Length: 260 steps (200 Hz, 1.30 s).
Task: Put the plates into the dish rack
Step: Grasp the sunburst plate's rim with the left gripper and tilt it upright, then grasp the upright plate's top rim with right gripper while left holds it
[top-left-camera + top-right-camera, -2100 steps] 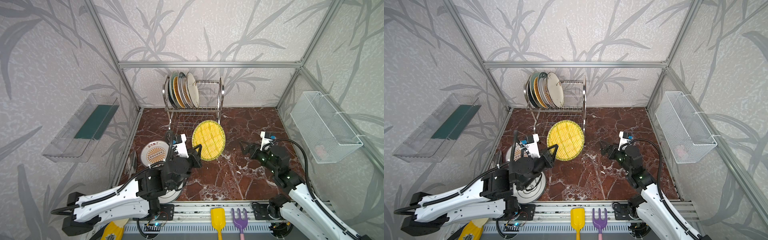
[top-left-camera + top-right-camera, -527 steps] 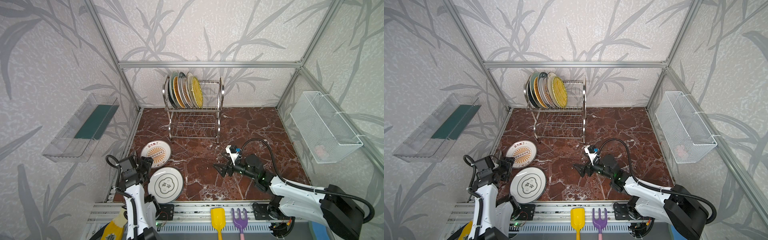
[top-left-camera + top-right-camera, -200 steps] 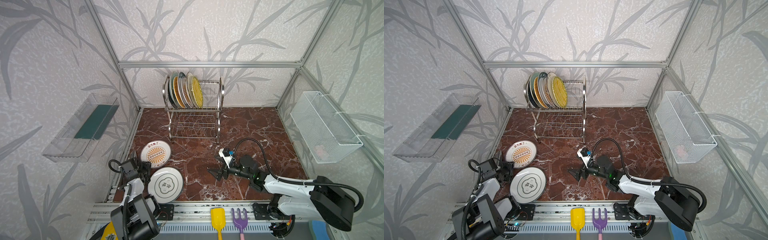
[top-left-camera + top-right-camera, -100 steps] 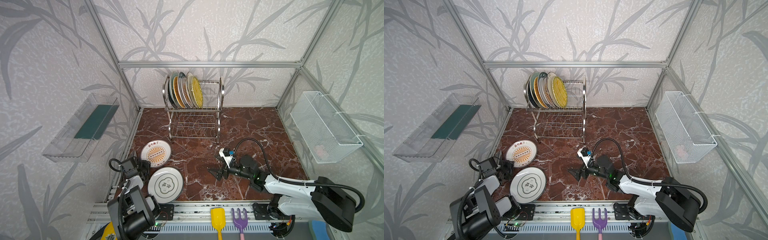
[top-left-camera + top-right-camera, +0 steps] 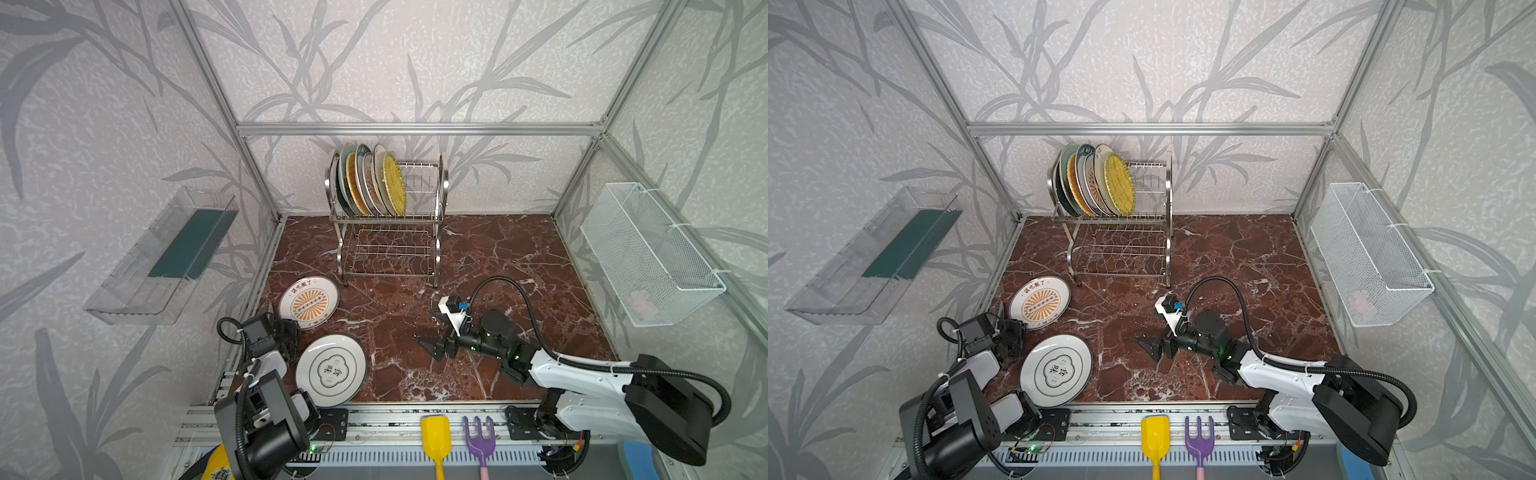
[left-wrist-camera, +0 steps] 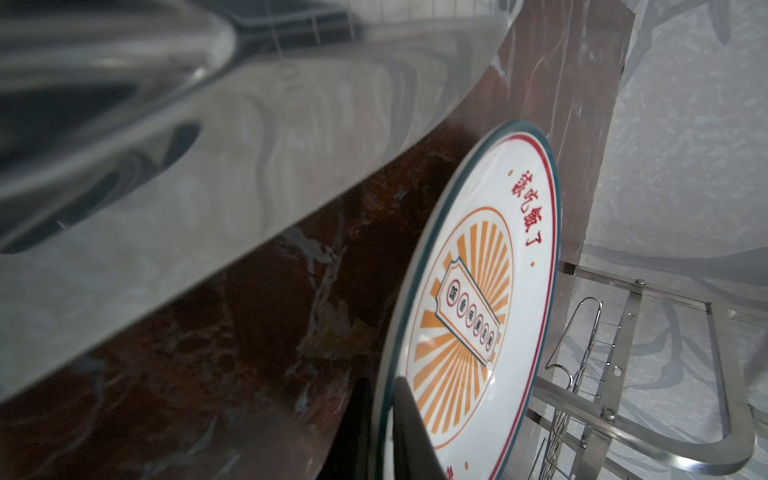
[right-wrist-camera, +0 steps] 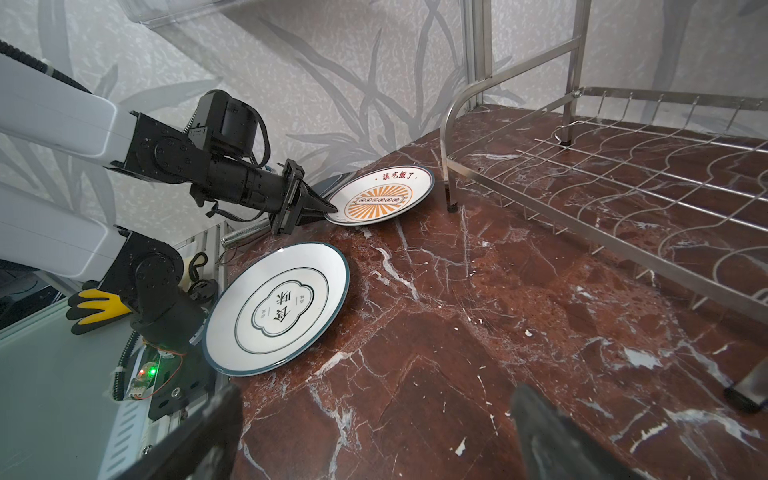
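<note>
Jaws of the left gripper (image 7: 326,209) pinch the sunburst plate (image 7: 380,199) by its rim, in front of the rack (image 5: 390,217); the right gripper (image 5: 428,349) is spread. That shallow edge hold may slip on lifting.

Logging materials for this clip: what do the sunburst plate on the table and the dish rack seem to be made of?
The sunburst plate: probably glazed ceramic, glossy white, printed orange rays, glints on its rim. The dish rack: looks like polished stainless steel, mirror-like reflections on its tubes.
</note>
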{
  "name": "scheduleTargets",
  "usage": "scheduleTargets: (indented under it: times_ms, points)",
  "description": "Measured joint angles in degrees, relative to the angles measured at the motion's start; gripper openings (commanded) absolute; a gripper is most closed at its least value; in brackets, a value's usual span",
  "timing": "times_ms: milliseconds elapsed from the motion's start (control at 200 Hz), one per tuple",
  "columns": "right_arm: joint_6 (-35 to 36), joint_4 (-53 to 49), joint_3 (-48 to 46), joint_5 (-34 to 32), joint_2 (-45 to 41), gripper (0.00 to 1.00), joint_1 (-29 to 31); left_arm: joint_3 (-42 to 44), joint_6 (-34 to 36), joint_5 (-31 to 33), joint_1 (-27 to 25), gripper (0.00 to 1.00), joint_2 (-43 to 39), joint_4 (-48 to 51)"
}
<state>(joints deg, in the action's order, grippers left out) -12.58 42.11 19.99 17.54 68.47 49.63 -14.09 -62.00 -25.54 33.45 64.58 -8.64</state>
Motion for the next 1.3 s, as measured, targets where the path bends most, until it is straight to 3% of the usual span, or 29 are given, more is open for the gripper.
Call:
scheduleTargets:
  times_ms: [95, 320, 525, 815, 950, 1060, 1300]
  points:
    - [0.3, -0.6, 0.0, -0.2, -0.2, 0.99, 0.0, -0.1, -0.8, -0.3, 0.0, 0.00, -1.4, -0.5]
    - [1.2, -1.7, 0.0, -1.5, -1.0, 0.99, 0.0, -2.5, -0.8, 0.9, 0.0, 0.00, -10.4, 10.1]
    - [2.6, -1.8, 0.0, -3.5, -1.5, 0.99, 0.0, -10.0, 2.6, 1.7, 0.1, 0.00, -19.0, 22.2]
    - [4.2, -1.9, -0.1, -11.1, -1.8, 0.99, 1.0, -20.0, 9.6, -1.4, 0.0, 0.00, -20.2, 37.4]
    - [7.4, -0.9, -0.1, -14.3, -1.7, 0.99, 3.0, -21.3, 9.4, -2.8, -2.1, 0.00, -21.7, 40.9]
    - [11.8, 0.2, -0.1, -16.2, -1.5, 0.99, 4.5, -21.9, 8.1, -2.9, -7.0, 0.00, -23.8, 43.1]
    - [25.5, -1.2, 2.7, -19.0, -1.1, 0.99, 7.5, -31.6, 4.5, 5.9, -27.0, 0.00, -23.0, 50.9]
